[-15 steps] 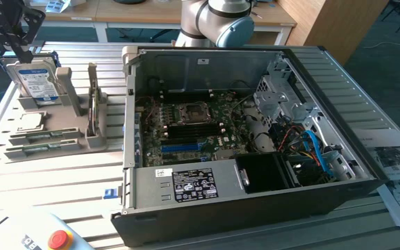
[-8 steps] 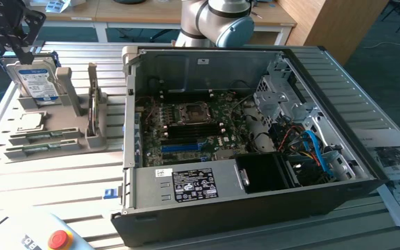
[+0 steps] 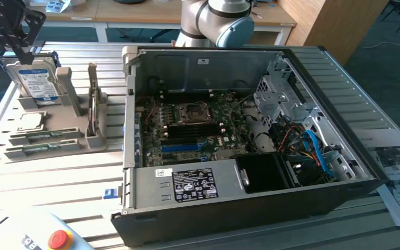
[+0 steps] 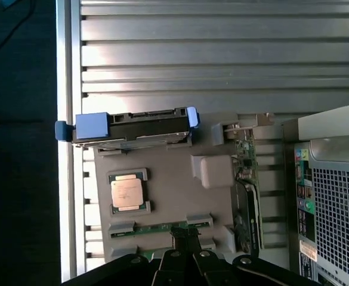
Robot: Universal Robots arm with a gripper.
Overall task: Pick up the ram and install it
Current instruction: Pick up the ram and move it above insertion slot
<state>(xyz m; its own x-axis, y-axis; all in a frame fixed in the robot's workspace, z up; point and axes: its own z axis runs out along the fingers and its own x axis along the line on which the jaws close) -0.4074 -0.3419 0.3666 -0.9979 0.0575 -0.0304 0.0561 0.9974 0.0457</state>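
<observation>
The ram (image 3: 39,136) is a slim green stick lying flat in a slot of the grey holder tray (image 3: 75,146), at the exterior view's left, with a second green stick (image 3: 37,150) just in front of it. In the wrist view the ram (image 4: 159,225) runs between two grey clips. My gripper (image 3: 23,53) hangs high above the tray's middle, well clear of the ram. Its black fingertips (image 4: 183,237) are pressed together in the wrist view with nothing between them.
On the tray (image 4: 162,179) also stand a silver hard drive (image 3: 37,80) with a blue-white label, a square processor chip (image 4: 128,192) and an upright card (image 3: 93,101). The open computer case (image 3: 255,208) with its motherboard (image 3: 189,127) sits to the exterior view's right. A red stop button (image 3: 60,239) is at the front.
</observation>
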